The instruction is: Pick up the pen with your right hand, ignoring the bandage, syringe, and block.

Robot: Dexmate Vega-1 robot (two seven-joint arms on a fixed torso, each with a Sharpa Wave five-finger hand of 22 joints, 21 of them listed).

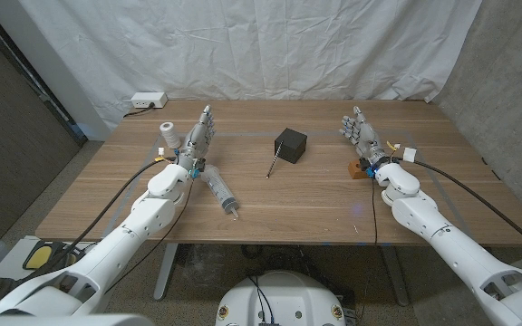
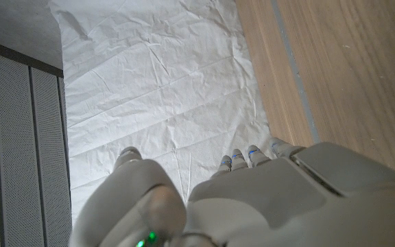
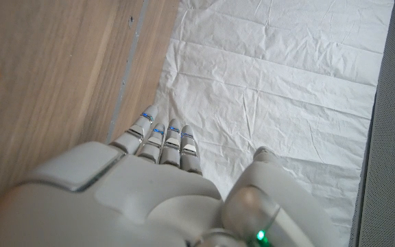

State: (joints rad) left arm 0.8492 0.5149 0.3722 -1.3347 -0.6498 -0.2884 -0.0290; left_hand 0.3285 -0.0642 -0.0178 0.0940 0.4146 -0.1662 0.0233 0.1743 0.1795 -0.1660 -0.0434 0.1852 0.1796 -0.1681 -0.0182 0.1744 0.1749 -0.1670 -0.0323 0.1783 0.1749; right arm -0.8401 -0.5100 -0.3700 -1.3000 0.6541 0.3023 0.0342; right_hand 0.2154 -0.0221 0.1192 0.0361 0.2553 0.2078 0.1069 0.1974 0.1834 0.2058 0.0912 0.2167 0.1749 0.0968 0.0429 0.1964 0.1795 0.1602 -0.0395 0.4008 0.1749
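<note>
Syringe (image 1: 220,191) ignored | we see pen (image 1: 274,164) leaning near-far on block, left of right hand (image 1: 363,136) | both hands' fingers apart, left hand (image 1: 198,139) idle

- The left arm (image 1: 143,222) came in from seven o'clock, reaching toward twelve.
- The left hand (image 1: 198,136) stood at ten o'clock, fingers (image 2: 242,157) extended and apart, holding nothing.
- The right arm (image 1: 442,226) entered from five o'clock.
- The right hand (image 1: 361,134) stood at two o'clock, fingers (image 3: 163,137) straight, empty.
</note>
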